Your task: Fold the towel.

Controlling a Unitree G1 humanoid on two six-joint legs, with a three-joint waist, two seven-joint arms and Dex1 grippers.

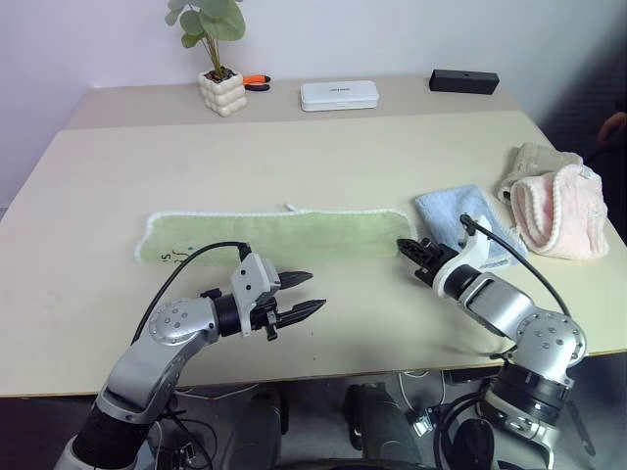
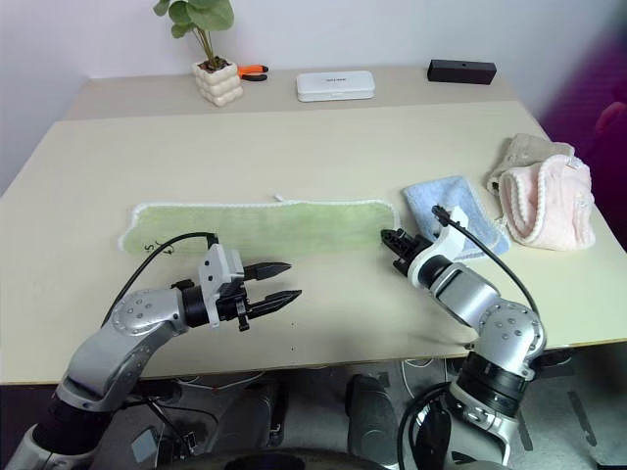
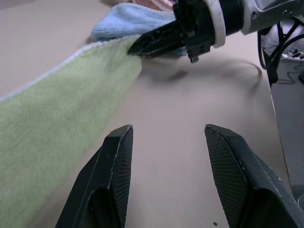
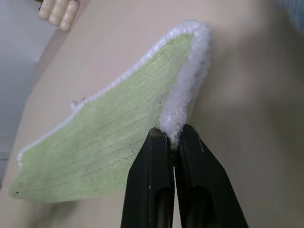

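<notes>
The light green towel [image 1: 274, 235] lay as a long folded strip across the tabletop [image 1: 323, 152]. The right gripper [image 4: 174, 142] had its jaws clamped on the towel's right end; the left gripper [image 1: 306, 295] hovered nearby, jaws apart.

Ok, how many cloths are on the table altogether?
4: the green towel stretched across the middle, the folded light blue towel at its right end, and the pink cloth and beige cloth further right.
</notes>
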